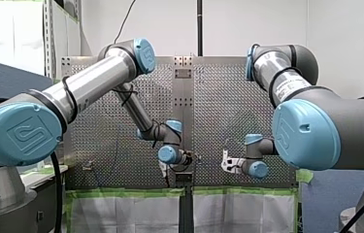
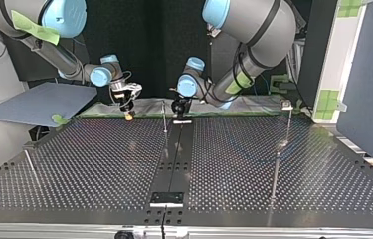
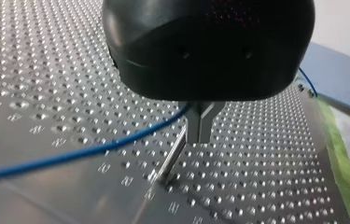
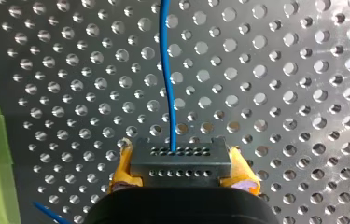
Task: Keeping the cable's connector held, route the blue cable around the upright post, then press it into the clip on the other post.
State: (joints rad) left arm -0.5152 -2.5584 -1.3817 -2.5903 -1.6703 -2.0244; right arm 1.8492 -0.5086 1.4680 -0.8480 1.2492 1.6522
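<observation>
The right gripper (image 4: 180,179) has its yellow pads (image 4: 122,165) clamped on the dark connector (image 4: 178,161). The blue cable (image 4: 165,70) leaves the connector toward 12 o'clock, ahead of the gripper. The left gripper (image 3: 199,136) has its metal fingers pressed together, seemingly pinching the cable, which trails toward 8 o'clock. The thin upright post (image 3: 171,156) stands just beside them, at 7 o'clock.

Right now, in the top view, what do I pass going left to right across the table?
Short thin metal post, my right gripper with yellow pads, slim upright metal post, my left black gripper, tall thin metal post.
</observation>
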